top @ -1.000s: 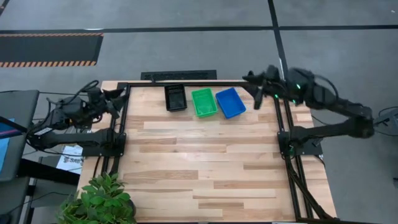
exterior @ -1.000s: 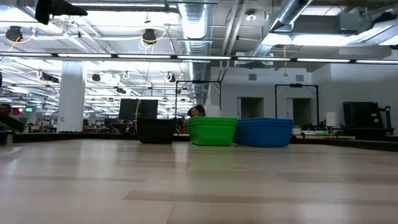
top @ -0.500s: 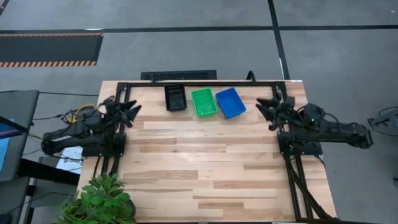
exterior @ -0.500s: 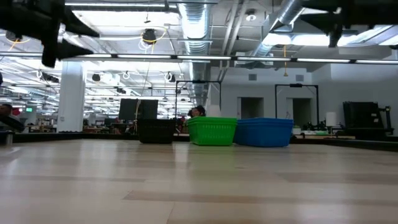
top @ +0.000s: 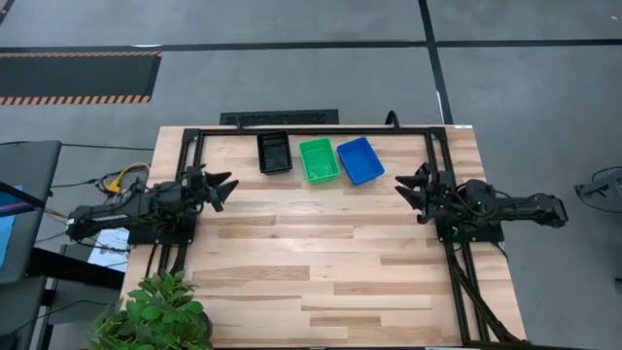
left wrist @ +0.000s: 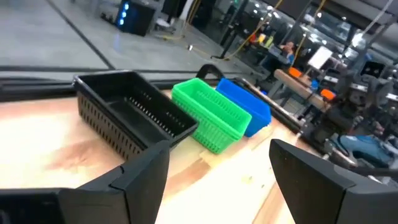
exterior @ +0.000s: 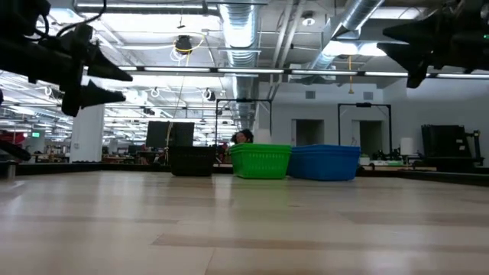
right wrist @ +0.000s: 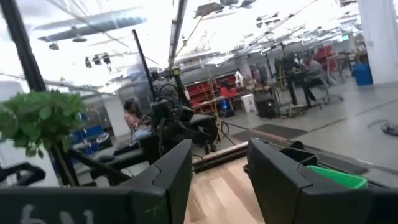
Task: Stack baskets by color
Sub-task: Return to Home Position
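We find the table [top: 321, 262] brightly, evenly lit from overhead; the baskets [top: 319, 160] cast only faint shadows. In the low view, ceiling lights [exterior: 191, 69] glare and the arms [exterior: 72, 65] read as dark silhouettes. The right wrist view's ceiling [right wrist: 93, 37] is blown white.

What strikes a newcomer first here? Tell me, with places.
A tidy row at the far edge of the table: the black baskets, green baskets and blue baskets, side by side. The left gripper and right gripper hang open above the table's two sides, both clear of the baskets, holding nothing.
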Robot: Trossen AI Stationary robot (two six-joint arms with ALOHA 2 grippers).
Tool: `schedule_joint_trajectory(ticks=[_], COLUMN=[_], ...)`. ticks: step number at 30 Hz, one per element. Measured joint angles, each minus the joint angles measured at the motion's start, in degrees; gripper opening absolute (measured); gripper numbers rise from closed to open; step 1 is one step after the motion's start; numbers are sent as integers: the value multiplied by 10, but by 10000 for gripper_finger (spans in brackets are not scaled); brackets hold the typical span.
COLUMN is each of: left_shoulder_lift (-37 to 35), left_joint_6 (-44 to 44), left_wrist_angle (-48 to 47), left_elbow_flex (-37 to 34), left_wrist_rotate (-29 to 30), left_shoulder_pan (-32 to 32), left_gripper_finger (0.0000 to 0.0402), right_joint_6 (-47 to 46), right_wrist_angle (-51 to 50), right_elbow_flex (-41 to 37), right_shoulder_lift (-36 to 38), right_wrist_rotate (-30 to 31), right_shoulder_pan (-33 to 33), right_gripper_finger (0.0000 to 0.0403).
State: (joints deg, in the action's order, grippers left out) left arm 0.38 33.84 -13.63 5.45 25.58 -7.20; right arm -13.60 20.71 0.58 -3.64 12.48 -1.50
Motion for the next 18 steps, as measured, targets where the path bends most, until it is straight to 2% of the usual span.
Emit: schedule_joint_trajectory(ticks=[5,18], left_shoulder_lift=[-1,0], left_joint_6=[-28,-76], left_wrist_angle=[30,48], left_elbow_flex=[-7,-10], left_wrist_rotate=[6,24], left_shoulder_pan=[9,19], left_gripper_finger=[265,265], right_joint_6=[21,19], right_wrist_angle=[4,-92], right_elbow_flex=[0,0], right_shoulder_lift=[-1,-1], right_wrist_rotate=[0,-2], right_shoulder_pan=[11,11], right_gripper_finger=[177,177])
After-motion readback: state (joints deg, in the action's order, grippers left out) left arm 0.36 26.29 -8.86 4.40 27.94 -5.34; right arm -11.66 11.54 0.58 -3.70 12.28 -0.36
